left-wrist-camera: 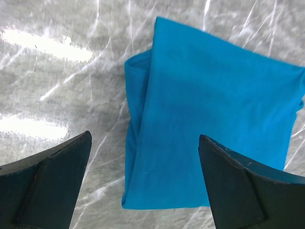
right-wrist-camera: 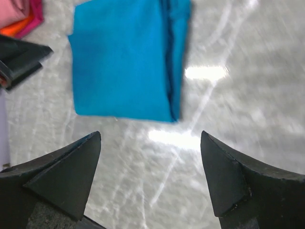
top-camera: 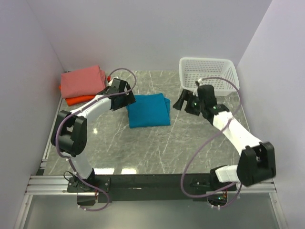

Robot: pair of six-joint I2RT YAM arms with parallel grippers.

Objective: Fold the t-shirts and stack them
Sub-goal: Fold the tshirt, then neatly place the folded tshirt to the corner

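From above, the folded teal t-shirt [top-camera: 148, 110] lies centred on the tabletop [top-camera: 190, 143]. The left end effector [top-camera: 125, 98] is at its left edge, and the right end effector [top-camera: 181, 101] is apart on the other side.

Left wrist: fingers spread wide, empty, above the shirt.

Right wrist: fingers spread wide, holding nothing.

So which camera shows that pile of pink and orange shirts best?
The top external view: the whole stack of folded shirts shows, salmon-pink on top with orange-red edges beneath, at the far left corner. The right wrist view catches only a corner of it at its upper left. The left wrist view shows none of it.
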